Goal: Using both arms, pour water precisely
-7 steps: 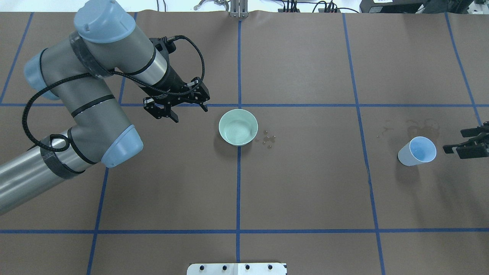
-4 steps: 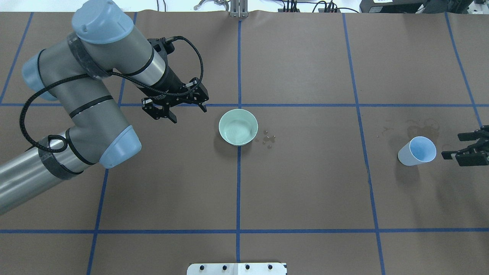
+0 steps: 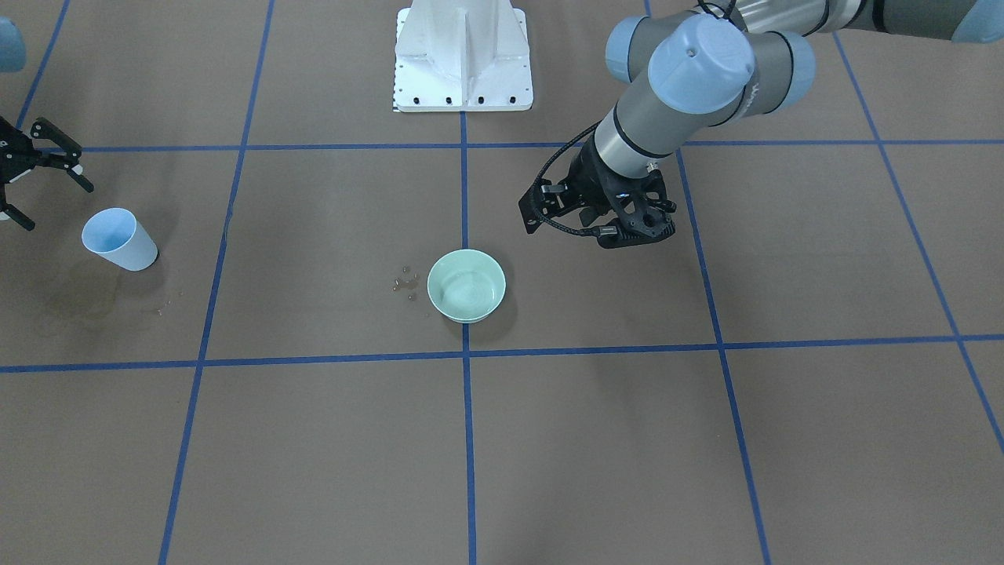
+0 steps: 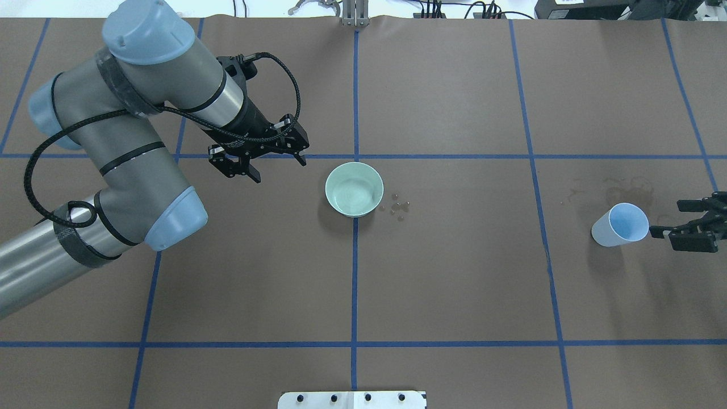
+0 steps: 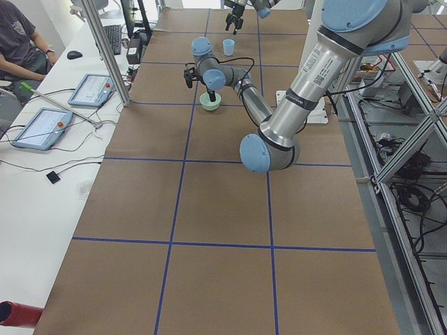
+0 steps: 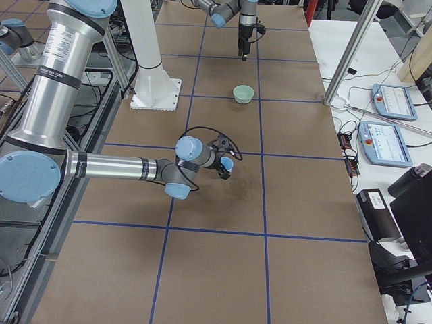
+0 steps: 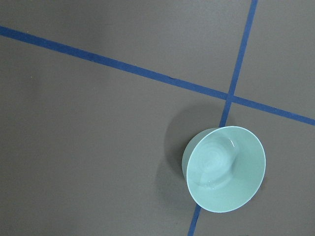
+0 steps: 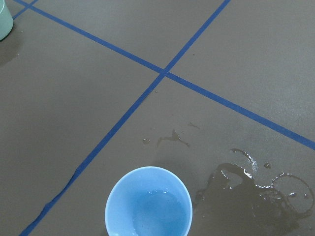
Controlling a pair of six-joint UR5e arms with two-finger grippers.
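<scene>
Brown table (image 4: 454, 272) holds green bowl (image 4: 354, 189), blue cup (image 4: 619, 225), spilled water (image 8: 236, 191).

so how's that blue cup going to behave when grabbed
The blue cup looks thin-rimmed and tapered, so probably light and may flex if squeezed. Little water shows inside, so it may tip easily. The wet patch beside it might let it slide.

Clear water (image 8: 152, 211) glints thinly inside the blue cup (image 4: 603, 234), low in the right wrist view. The grey, blue-capped left arm (image 4: 136, 153) fills the overhead view's upper left, its left hand (image 4: 281, 170) spread; the right hand (image 4: 667, 218) gapes at the mid-right edge
</scene>
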